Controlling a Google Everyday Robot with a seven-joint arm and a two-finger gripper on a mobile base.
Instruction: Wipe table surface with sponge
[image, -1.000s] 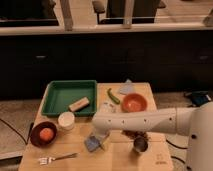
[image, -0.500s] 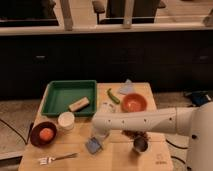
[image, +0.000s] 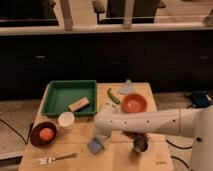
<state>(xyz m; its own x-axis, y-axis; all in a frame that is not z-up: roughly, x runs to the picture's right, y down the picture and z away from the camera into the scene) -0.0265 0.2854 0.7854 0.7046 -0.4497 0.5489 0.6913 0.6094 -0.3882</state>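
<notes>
On the near middle of the pale table surface (image: 120, 161), the gripper (image: 102, 136) sits pinched narrow at the blue sponge (image: 94, 145). Dark cabinets (image: 125, 60) stand behind.

Blue sponge (image: 95, 145) on pale wooden table surface (image: 118, 157), beneath jaws

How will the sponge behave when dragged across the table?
Likely soft: the sponge is a thin flat pad, so it may buckle under the gripper, shut on it near the front edge of the table. Probably light; the bare wood should let it slide.
</notes>
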